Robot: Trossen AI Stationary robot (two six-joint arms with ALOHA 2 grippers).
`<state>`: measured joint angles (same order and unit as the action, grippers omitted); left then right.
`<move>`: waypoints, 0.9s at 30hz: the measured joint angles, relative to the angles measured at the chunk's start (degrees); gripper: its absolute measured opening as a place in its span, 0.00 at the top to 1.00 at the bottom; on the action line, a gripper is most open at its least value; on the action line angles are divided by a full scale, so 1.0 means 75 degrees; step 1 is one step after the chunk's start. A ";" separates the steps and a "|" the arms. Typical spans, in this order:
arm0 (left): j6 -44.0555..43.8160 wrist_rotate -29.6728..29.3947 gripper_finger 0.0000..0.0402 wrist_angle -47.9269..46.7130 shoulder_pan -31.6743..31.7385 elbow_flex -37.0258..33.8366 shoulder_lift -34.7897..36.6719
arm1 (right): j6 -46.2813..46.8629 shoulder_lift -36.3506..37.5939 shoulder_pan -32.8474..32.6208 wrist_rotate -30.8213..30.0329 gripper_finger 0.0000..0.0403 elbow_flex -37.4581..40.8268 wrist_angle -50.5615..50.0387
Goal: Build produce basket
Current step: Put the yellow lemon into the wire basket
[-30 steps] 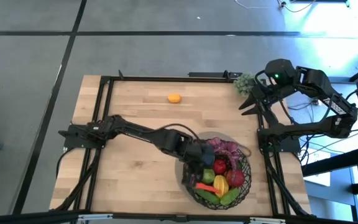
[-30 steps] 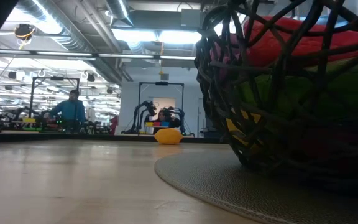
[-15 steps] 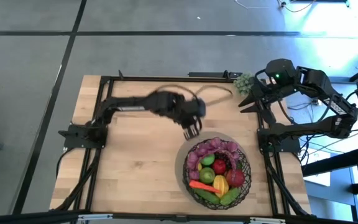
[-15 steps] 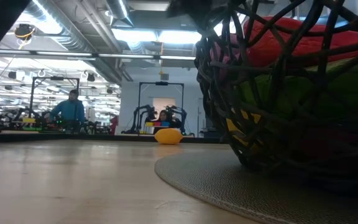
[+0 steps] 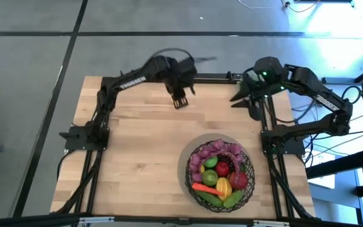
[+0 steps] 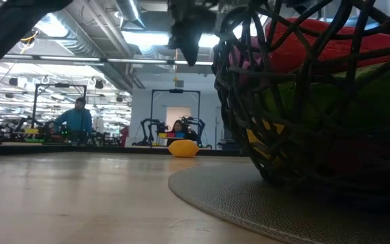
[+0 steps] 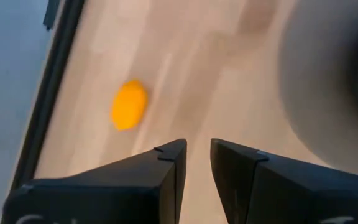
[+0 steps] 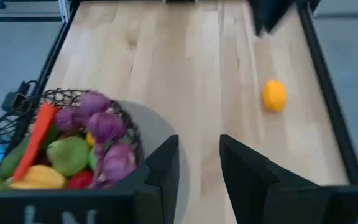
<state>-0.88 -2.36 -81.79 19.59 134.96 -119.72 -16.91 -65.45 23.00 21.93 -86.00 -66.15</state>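
The left gripper (image 5: pixel 180 101) hung above the lemon (image 7: pixel 128 104) at the table's far edge, fingers a narrow gap apart (holding nothing). The right gripper (image 8: pixel 197 155) was likewise empty; the basket (image 5: pixel 248 183) sat near.

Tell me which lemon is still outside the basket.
The lemon lying alone on the bare wood near the table's far edge, below the left gripper. The other yellow lemon already sits in the basket among the produce.

Even overhead light, ceiling strips glaring in low view, left arm (image 5: pixel 137 79) motion-blurred, wrist views soft
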 joint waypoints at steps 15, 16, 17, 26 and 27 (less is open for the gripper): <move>0.1428 0.0413 0.85 -0.0179 0.1881 0.0000 0.0000 | 0.0823 -0.1268 0.0003 -0.1173 0.72 -0.0003 0.0829; 0.1501 0.0427 0.85 -0.0179 0.1910 0.0000 -0.0003 | 0.0823 -0.1374 0.0001 -0.1173 0.72 -0.0003 0.0878; 0.1572 0.0430 0.84 -0.0176 0.1928 0.0000 -0.0003 | 0.0825 -0.1472 0.0002 -0.1177 0.72 -0.0003 0.0938; 0.2263 0.1032 0.84 0.0322 0.1936 0.0000 -0.0030 | 0.0566 -0.2116 0.0000 -0.1421 0.70 -0.0003 0.1243; 0.2350 0.1182 0.84 0.0327 0.1930 0.0010 -0.0080 | 0.0558 -0.2134 0.0003 -0.1498 0.70 -0.0003 0.1231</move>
<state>16.75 6.50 -79.34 34.07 135.03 -120.32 -12.73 -81.46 23.03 10.69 -86.02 -56.92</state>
